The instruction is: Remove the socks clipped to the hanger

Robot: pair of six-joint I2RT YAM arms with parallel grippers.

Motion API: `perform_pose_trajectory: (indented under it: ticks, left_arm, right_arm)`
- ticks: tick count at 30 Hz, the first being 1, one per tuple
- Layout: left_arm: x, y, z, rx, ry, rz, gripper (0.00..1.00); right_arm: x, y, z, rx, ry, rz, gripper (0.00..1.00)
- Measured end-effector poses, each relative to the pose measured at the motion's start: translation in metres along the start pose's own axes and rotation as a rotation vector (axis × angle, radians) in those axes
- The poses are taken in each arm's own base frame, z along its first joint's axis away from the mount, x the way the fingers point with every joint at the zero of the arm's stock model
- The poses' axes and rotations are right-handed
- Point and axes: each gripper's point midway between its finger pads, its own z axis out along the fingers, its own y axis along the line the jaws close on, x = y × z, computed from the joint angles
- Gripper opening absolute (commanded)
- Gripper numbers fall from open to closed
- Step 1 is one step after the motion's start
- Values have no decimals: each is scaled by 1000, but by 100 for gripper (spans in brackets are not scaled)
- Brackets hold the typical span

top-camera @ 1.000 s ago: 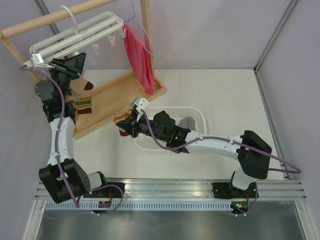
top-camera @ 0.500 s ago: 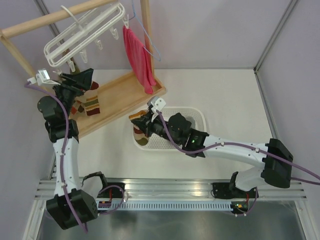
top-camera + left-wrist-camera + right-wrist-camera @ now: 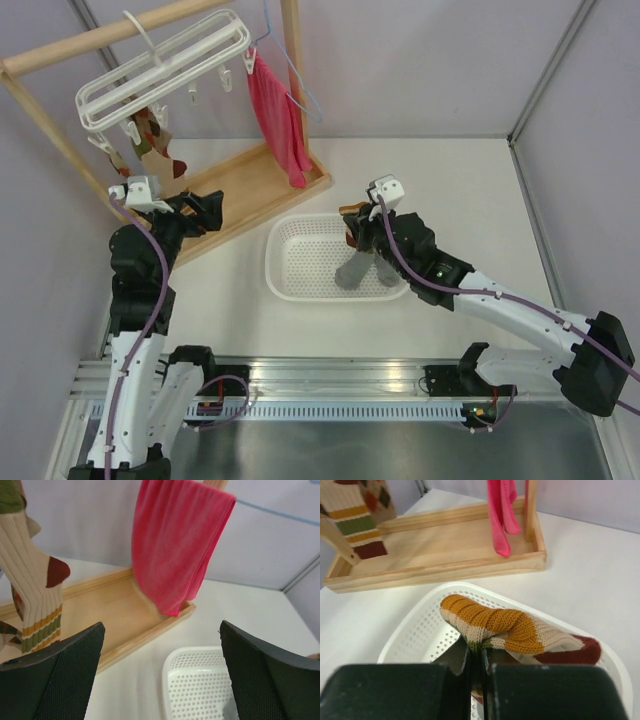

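striped sock (image 3: 34, 600) hangs over the wooden tray's (image 3: 112, 615) left end, red cloth (image 3: 175, 545) over its right, white basket (image 3: 200, 685) in front.

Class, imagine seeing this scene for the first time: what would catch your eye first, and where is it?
The red cloth stands out, hanging on the wooden rack at the back. Next comes the right gripper, shut on a striped sock over the white basket mid-table. Patterned socks hang clipped to the white hanger at top left.
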Motion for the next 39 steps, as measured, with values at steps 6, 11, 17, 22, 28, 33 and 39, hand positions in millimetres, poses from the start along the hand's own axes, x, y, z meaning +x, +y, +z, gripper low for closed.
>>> perform_pose_trajectory:
  ticks: [6,11,17,22,28,33,39]
  left_arm:
    - [27,4,-11,-68,96,126,98]
    - [26,16,-20,-134,91,165,99]
    - [28,24,-22,-178,101,176,99]
    - [33,26,-21,-187,122,178,100]
    - [35,30,-20,-203,131,180,100]
    - [38,32,-19,-212,142,182,100]
    - [40,38,-19,-242,148,187,100]
  right_arm:
    - [16,-21,6,58,55,21,1]
    - [49,-28,12,85,138,39,1]
    - [83,-36,4,108,208,58,1]
    - [105,-42,-1,127,249,91,4]
    - [115,-54,-3,157,272,146,98]
    - [117,-58,-4,166,285,167,98]
    - [109,-61,-12,177,277,168,98]
